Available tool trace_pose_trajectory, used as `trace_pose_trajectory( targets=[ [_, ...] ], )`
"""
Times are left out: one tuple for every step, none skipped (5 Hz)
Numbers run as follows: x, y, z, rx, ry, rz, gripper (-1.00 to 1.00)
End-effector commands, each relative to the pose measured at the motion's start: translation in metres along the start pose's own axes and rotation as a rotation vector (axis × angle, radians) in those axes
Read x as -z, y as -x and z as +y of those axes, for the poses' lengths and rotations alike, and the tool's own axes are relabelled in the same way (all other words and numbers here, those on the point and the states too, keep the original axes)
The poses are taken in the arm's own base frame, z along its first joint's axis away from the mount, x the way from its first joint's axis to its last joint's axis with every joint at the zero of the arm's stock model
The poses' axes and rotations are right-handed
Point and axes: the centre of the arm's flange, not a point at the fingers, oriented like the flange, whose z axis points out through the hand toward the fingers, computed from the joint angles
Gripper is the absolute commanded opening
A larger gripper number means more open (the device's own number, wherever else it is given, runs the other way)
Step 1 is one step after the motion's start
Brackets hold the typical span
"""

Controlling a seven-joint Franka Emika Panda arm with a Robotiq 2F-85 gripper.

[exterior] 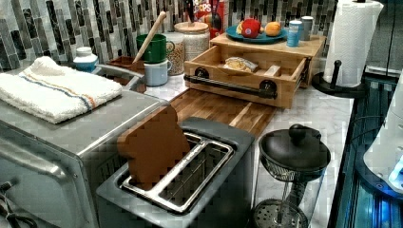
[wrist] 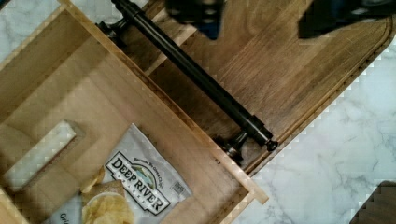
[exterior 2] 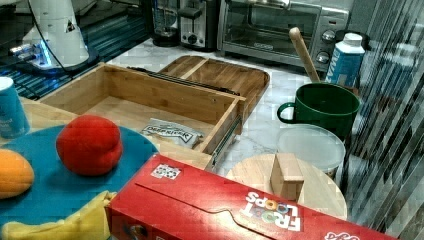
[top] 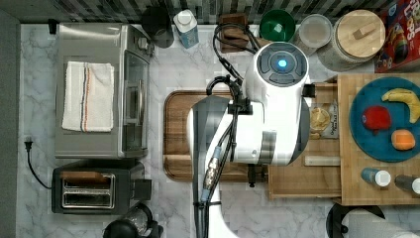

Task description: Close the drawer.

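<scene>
"Deep River" chip bag (wrist: 135, 186) inside open drawer (wrist: 56, 79)

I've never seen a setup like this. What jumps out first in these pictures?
A big white robot arm hangs over the marble counter, above a dark brown wooden cutting board. Beside it, a light-wood drawer with a black bar handle stands pulled open, holding a bag of Deep River chips. On the wooden top above the drawer sits a blue plate of toy fruit.

Drawer (exterior: 247, 76) pulled out; cutting board (exterior: 223, 110) before handle (exterior: 230, 85), surface bare.
</scene>
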Motion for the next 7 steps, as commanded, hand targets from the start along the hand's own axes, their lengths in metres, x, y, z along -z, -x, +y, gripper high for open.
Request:
trace_pose_trajectory(
  targets=[
    [-0.043, 0.092, -0.051, 0.252, -0.067, -0.014, 0.93],
    [-0.067, 0.109, -0.057, 0.290, -0.075, -0.001, -1.00],
    [-0.097, 0.115, -0.053, 0.367, -0.056, 0.032, -1.00],
    [-0.121, 0.107, -0.045, 0.475, -0.007, 0.059, -1.00],
    [-0.149, 0.083, -0.035, 0.568, 0.017, 0.068, -1.00],
    [-0.174, 0.061, -0.026, 0.632, 0.053, 0.070, -1.00],
    [-0.190, 0.048, -0.019, 0.663, 0.062, 0.089, -1.00]
  ],
)
